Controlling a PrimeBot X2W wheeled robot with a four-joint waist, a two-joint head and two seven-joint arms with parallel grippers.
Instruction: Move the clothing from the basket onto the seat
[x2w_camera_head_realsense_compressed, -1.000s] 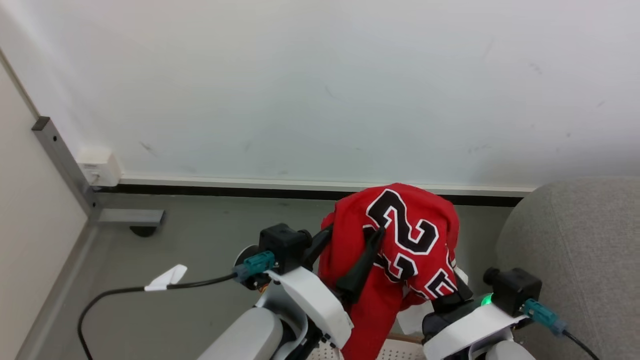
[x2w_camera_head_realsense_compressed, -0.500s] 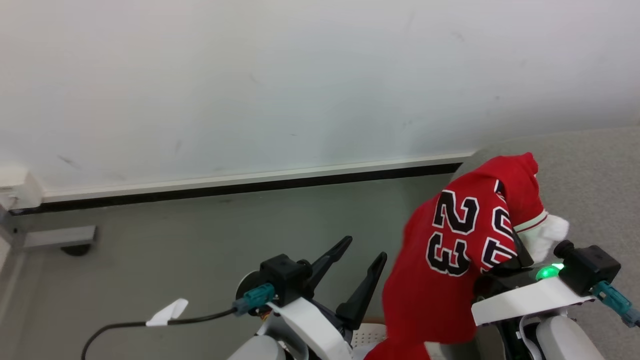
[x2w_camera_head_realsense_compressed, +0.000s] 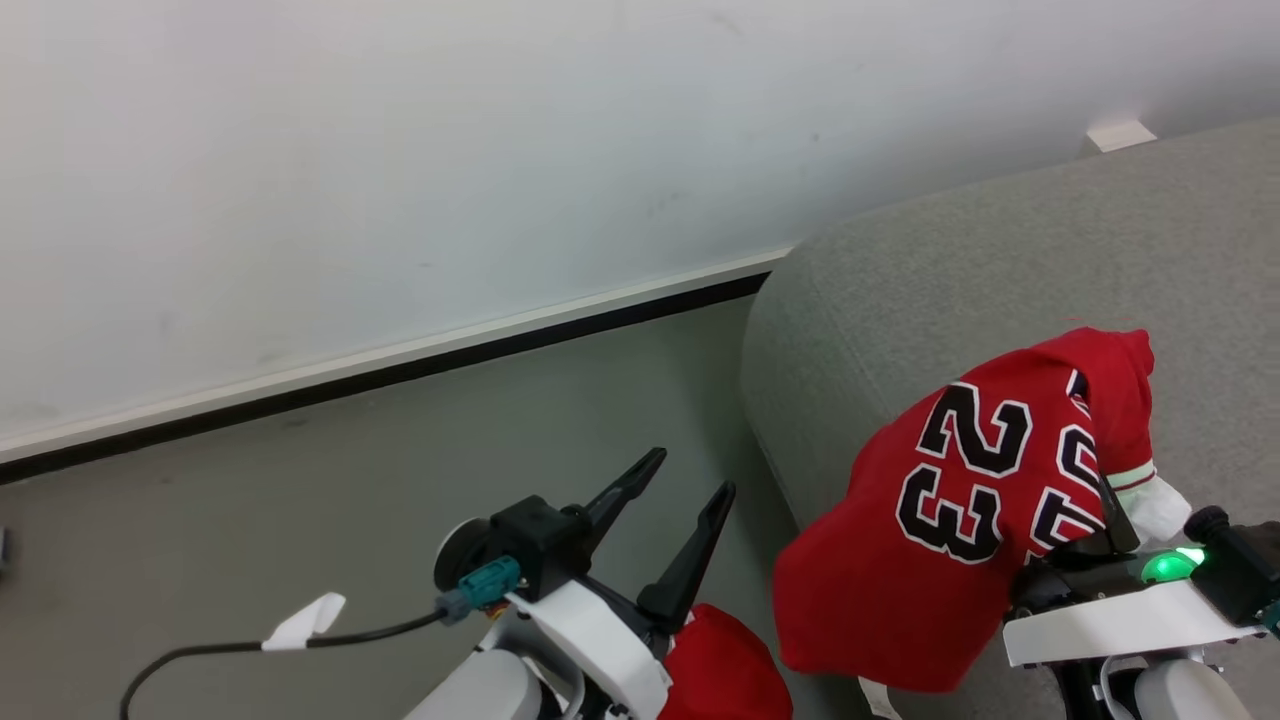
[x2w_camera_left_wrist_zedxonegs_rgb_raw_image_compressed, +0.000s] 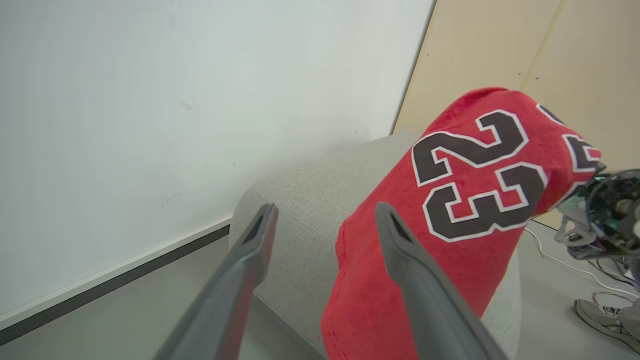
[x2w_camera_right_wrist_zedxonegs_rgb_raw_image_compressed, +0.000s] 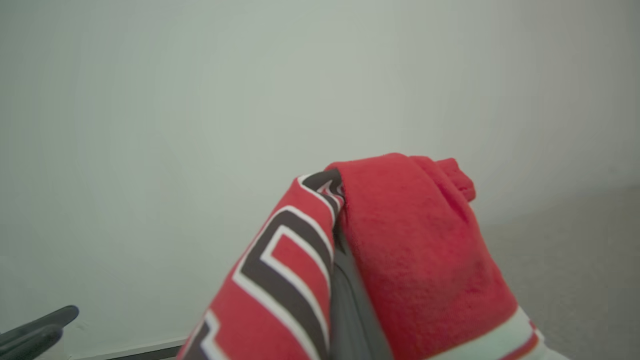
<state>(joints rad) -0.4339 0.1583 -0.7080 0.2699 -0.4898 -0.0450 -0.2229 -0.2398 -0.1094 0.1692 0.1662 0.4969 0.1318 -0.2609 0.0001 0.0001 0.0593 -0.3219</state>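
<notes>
While the right gripper (x2w_camera_head_realsense_compressed: 1115, 525) is pinched shut on a fold of the jersey (x2w_camera_head_realsense_compressed: 960, 500), the left gripper (x2w_camera_head_realsense_compressed: 690, 475) stands wide and empty nearby. The jersey hangs above the seat's (x2w_camera_head_realsense_compressed: 1000, 260) near edge, its tail drooping off the side; let go here, it may well slide to the floor (x2w_camera_head_realsense_compressed: 400, 480).

Open floor (x2w_camera_head_realsense_compressed: 400, 470) lies left of the seat (x2w_camera_head_realsense_compressed: 950, 280); wall (x2w_camera_head_realsense_compressed: 400, 150) blocks beyond.
</notes>
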